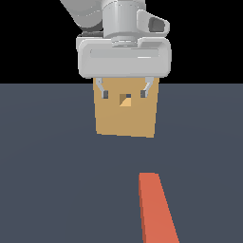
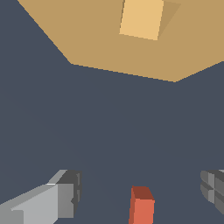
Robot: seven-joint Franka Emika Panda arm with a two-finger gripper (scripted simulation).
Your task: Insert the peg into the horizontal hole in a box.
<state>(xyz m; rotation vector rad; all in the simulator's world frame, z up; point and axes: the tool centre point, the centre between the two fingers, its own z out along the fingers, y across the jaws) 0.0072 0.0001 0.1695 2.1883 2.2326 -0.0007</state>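
The tan box stands on the dark floor, its small square hole in the face toward the exterior view. My gripper hangs open and empty in front of the box's upper part, with a finger on either side of the hole. The peg lies on the floor nearer the camera; only its orange-red half shows and the white half is out of view. In the wrist view the box and hole lie ahead. The peg's orange-red end shows between my spread fingers, below the gripper and not touching it.
A flat dark grey-blue floor stretches around the box and the peg. Behind the box the background is black.
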